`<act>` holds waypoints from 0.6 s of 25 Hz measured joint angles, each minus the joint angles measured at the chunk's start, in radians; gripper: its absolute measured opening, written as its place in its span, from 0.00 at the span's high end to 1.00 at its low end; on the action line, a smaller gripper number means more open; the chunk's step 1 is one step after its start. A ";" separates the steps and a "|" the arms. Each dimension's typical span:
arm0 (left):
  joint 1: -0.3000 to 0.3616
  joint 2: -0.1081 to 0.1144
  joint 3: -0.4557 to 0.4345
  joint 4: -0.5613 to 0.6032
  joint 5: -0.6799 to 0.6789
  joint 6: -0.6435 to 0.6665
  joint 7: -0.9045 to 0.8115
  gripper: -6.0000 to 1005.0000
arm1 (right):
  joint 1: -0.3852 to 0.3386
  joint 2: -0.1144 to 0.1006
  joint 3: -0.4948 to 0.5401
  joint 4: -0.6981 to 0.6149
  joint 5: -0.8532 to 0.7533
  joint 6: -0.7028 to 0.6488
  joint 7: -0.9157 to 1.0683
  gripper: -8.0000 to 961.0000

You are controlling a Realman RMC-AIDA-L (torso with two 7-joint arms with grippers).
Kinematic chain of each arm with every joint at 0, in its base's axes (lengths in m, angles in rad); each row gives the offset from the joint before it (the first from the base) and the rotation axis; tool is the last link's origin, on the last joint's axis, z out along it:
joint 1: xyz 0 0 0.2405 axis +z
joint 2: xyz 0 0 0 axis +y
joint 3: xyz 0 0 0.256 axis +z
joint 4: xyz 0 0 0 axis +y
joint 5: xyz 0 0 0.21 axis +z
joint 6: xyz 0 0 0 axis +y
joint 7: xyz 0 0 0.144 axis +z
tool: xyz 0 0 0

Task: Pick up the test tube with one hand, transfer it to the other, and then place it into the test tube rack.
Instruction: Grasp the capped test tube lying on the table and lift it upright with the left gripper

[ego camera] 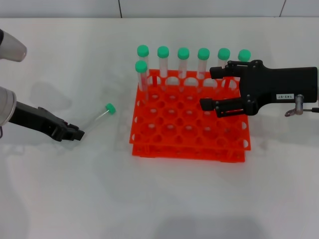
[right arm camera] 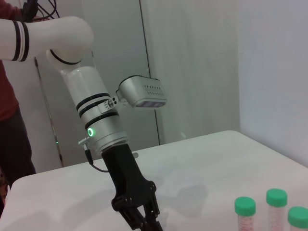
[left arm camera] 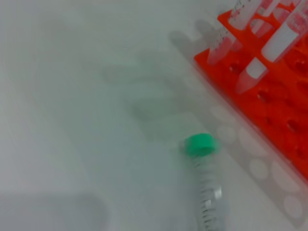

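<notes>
On the table [ego camera: 60,199] before you, the test tube rack [ego camera: 188,130] sits centre. At its nine o'clock the test tube [ego camera: 99,116] lies flat, the left gripper [ego camera: 79,134] at the tube's seven o'clock. At the rack's three o'clock, the right gripper [ego camera: 206,88] hangs over it. Seven capped tubes [ego camera: 183,62] stand along the rack's twelve o'clock edge.

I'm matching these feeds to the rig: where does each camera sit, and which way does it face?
Head view: above the table, looking down; test tube, test tube rack, left gripper, open right gripper.
Left wrist view: close over the tube, rack corner; no robot parts.
Right wrist view: faces across at the left arm.
Head and left wrist share tube and rack.
</notes>
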 joint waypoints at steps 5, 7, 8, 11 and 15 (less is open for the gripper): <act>-0.001 0.001 -0.002 0.000 0.001 0.000 -0.003 0.74 | 0.000 0.000 0.000 0.000 0.000 0.000 0.000 0.11; -0.001 0.002 -0.004 0.000 0.001 -0.001 -0.004 0.78 | 0.000 0.000 0.000 0.000 0.000 0.000 0.000 0.11; 0.000 0.002 -0.004 0.000 0.001 -0.001 -0.004 0.80 | 0.000 0.000 0.000 0.000 0.000 0.000 0.000 0.11; 0.002 0.002 -0.003 0.000 0.001 -0.002 -0.003 0.80 | -0.001 0.000 0.001 0.000 0.000 0.000 0.000 0.11; 0.003 0.000 -0.005 0.000 0.000 -0.002 -0.002 0.80 | -0.002 0.000 0.001 0.000 0.002 0.000 0.000 0.11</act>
